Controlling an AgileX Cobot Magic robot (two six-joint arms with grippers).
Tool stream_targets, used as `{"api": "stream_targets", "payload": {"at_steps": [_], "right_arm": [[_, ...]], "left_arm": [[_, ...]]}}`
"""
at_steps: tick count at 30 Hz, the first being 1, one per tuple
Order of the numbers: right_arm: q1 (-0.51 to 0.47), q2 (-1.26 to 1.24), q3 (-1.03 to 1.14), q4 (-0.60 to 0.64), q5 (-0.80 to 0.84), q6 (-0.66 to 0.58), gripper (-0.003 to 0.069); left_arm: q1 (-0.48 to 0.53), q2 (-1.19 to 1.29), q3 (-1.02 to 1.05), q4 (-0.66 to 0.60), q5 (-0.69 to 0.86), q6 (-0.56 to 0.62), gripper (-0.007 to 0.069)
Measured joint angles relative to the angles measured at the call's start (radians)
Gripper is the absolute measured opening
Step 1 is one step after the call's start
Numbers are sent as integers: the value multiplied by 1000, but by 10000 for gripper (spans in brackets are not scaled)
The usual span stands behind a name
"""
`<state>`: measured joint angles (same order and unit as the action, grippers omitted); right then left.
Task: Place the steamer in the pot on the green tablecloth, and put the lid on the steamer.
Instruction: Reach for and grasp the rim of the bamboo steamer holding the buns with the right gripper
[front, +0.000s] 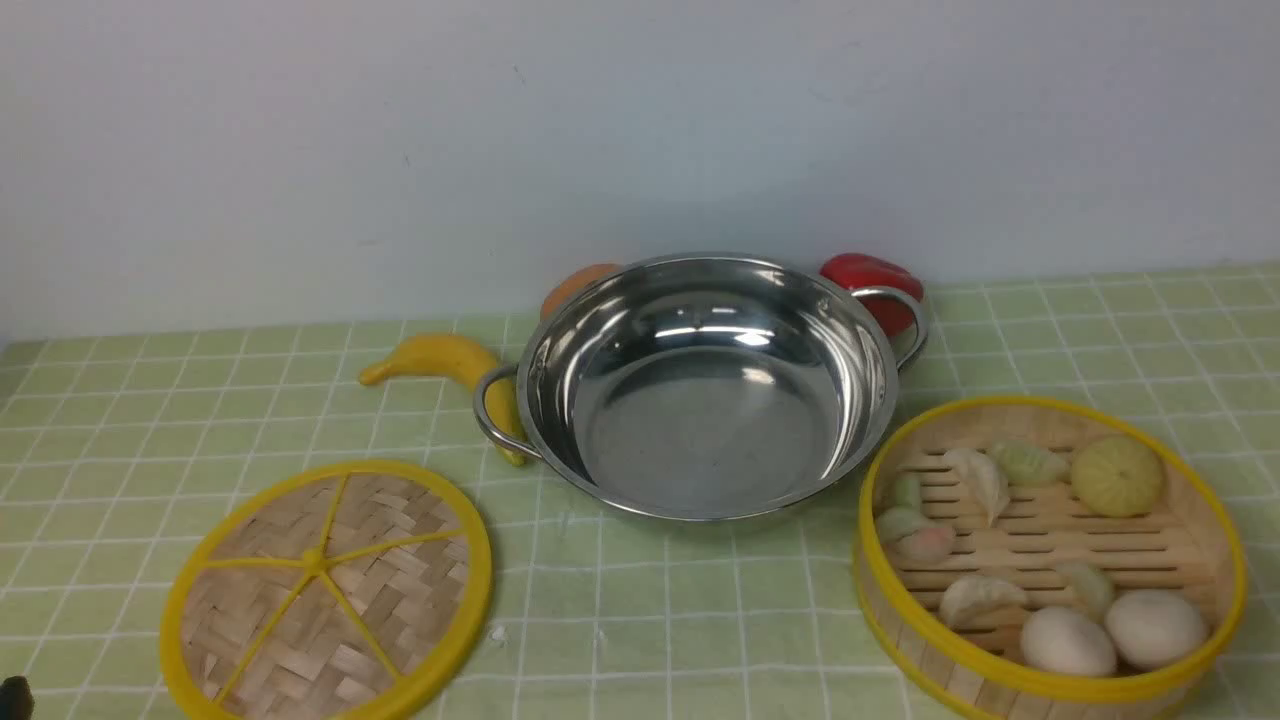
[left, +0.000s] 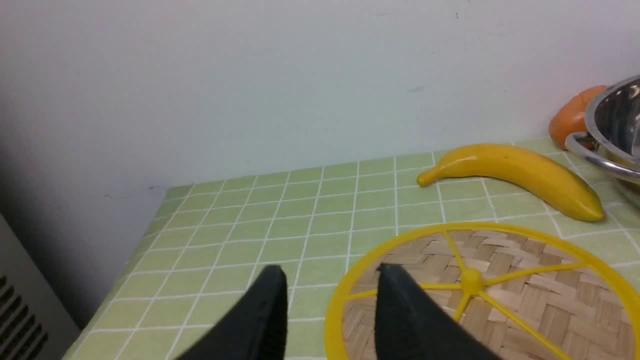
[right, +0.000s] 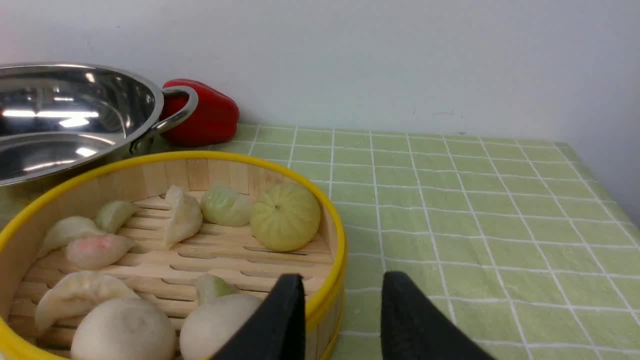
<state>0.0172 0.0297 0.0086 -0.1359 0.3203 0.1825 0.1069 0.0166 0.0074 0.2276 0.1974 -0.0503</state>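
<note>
The shiny pot (front: 700, 390) stands empty in the middle of the green tablecloth (front: 700, 620). The steamer (front: 1050, 560), holding toy dumplings and buns, sits on the cloth to the pot's front right. To the pot's front left the lid (front: 325, 590) lies flat. My left gripper (left: 330, 272) is open; both fingers are held up short of the lid (left: 500, 295). Also open, my right gripper (right: 342, 280) is held up short of the steamer. Nothing is held.
A toy banana (front: 440, 360) lies at the pot's left handle. An orange toy (front: 575, 285) and a red pepper (front: 875, 280) sit behind the pot against the wall. The cloth's left edge (left: 130, 260) drops off beside the lid.
</note>
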Motion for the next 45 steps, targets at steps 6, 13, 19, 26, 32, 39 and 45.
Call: {"api": "stream_targets", "payload": {"at_steps": [6,13,19,26,32,39,45], "right_arm": [[0,0,0,0,0,0,242],[0,0,0,0,0,0,242],[0,0,0,0,0,0,242],[0,0,0,30,-23,27,242],[0,0,0,323,-137,230,242],[0,0,0,583,-247,357,242],[0,0,0,609,-288,367,242]], "left_arm": [[0,0,0,0,0,0,243],[0,0,0,0,0,0,243],[0,0,0,0,0,0,243],[0,0,0,5,-3,-3,243],[0,0,0,-204,-118,-243,243],[0,0,0,-504,-247,-558,243],[0,0,0,-523,-337,-589,243]]}}
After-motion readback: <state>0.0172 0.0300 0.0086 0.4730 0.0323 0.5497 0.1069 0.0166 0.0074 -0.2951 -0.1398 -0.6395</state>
